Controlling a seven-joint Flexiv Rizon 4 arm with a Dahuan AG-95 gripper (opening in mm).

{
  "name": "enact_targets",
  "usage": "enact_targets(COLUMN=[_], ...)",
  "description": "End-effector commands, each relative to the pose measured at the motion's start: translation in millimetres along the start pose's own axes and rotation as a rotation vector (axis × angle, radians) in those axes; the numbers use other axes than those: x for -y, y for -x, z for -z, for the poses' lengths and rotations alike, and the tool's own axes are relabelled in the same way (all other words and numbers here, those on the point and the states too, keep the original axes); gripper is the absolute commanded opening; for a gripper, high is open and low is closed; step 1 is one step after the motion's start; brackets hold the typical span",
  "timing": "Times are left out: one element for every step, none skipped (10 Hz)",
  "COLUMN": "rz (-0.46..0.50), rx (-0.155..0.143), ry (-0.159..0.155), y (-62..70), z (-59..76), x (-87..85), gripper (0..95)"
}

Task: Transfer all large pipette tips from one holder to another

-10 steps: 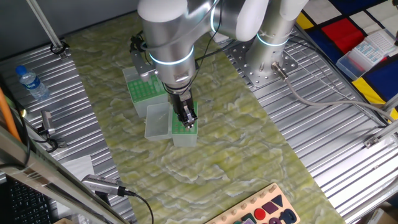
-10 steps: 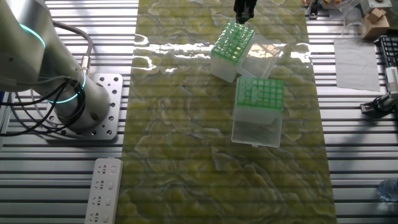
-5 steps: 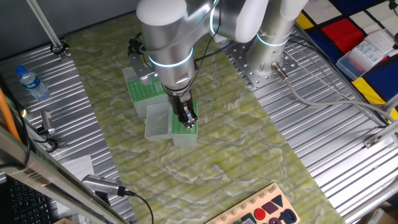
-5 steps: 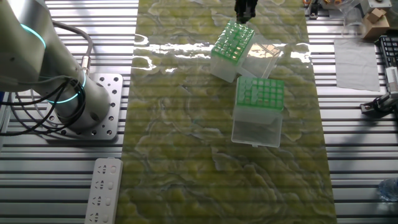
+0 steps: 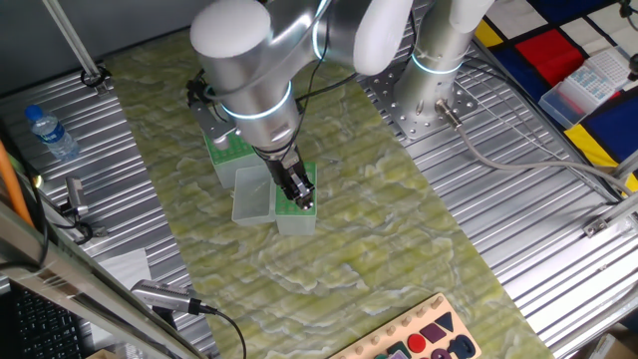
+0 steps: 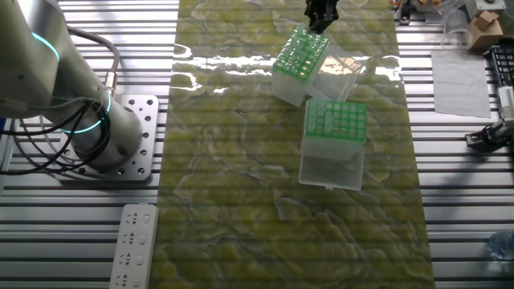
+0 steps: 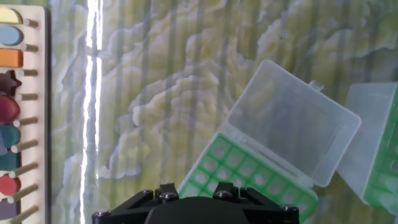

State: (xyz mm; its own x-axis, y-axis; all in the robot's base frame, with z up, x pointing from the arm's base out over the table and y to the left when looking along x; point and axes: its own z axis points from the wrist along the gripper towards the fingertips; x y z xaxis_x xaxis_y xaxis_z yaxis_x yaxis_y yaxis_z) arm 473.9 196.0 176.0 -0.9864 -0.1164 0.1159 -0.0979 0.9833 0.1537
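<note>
The hand (image 5: 302, 196) is positioned directly over the nearer tip box (image 5: 296, 206), at its edge. It is slightly open: the two fingers show at the bottom of the hand view, with a small gap between them, though they are too small to resolve in both fixed views. Whether it holds anything cannot be determined.

The large pipette tips (image 6: 303, 53) stand in a grid in this box, whose clear hinged lid (image 7: 292, 132) lies open beside it. A second tip box (image 6: 336, 121), also with its lid folded open, sits just beside the first on the green patterned mat (image 5: 379, 249) covering the bench (image 5: 518, 199). A wooden shape board (image 7: 13, 106) lies well apart at the mat's edge.
</note>
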Motion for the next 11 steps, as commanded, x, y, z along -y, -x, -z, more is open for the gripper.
enact_targets(rz=[-0.046,-0.045,-0.043,-0.044,-0.050,-0.058,-0.065,-0.069,-0.072,-0.071,-0.072], rx=[0.037,0.049,0.052,0.053,0.052,0.052,0.049,0.049,0.051,0.051,0.052], ry=[-0.014,-0.023,-0.035,-0.044,-0.048,-0.048,-0.046,-0.045,-0.045,-0.045,-0.046], y=[-0.8,-0.8,-0.8,-0.8,-1.3,-2.0,-3.2,-5.4,-7.7,-9.4,-10.3], z=[0.7,0.7,0.7,0.7,-0.4,-1.8,-4.1,-7.6,-11.1,-14.1,-16.0], x=[0.4,0.4,0.4,0.4,-0.4,-1.3,-2.5,-4.3,-5.8,-6.8,-7.6], gripper=[38.0,38.0,38.0,38.0,38.0,38.0,38.0,38.0,38.0,38.0,38.0])
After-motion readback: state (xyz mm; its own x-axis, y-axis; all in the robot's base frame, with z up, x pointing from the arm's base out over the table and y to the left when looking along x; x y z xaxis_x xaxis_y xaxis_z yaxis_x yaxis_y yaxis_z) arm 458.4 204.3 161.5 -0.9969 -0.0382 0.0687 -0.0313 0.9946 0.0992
